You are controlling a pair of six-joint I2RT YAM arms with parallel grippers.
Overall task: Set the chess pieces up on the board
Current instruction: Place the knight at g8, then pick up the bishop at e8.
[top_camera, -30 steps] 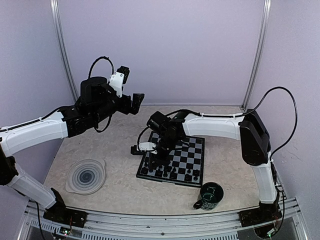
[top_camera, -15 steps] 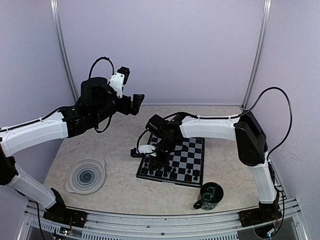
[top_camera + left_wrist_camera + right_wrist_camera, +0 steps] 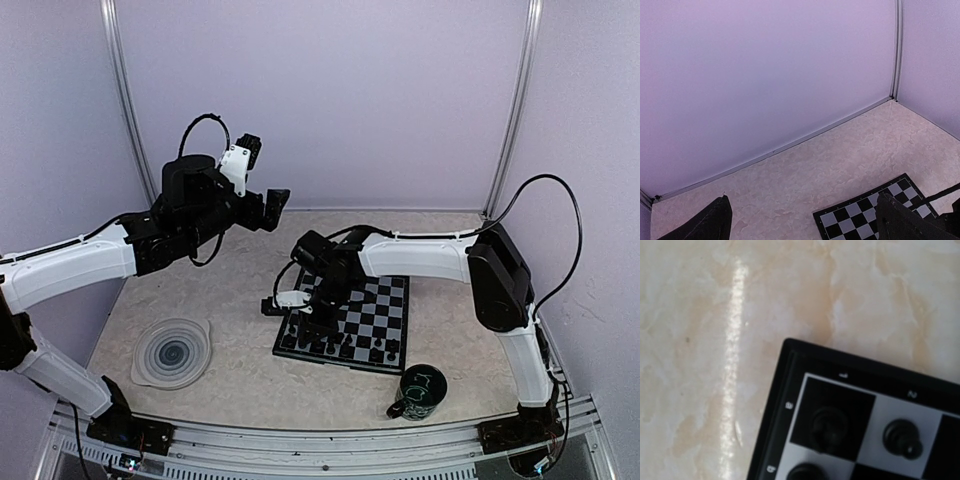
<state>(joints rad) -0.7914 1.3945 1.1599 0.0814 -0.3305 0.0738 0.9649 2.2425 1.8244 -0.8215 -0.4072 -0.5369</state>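
Currently the right gripper [image 3: 318, 322] sits low over the near-left corner of the board [image 3: 385, 305]. Whether its fingers are parted or clenched I cannot tell, as neither view shows them. Chess pieces [image 3: 340, 348] stand along the board's near edge, a corner piece [image 3: 829, 426] with a neighbour [image 3: 902, 437] just beside. Judged step: setting a piece down there. Best done by opening only slightly, then lifting straight up, since neighbours crowd close. Bare table [image 3: 230, 300] lies left of the raised border [image 3: 785, 375]; the mug [image 3: 420, 392] sits off the near-right corner, the plate [image 3: 172, 352] well left. Left gripper [image 3: 264, 172] hangs high, spread wide, holding nothing.
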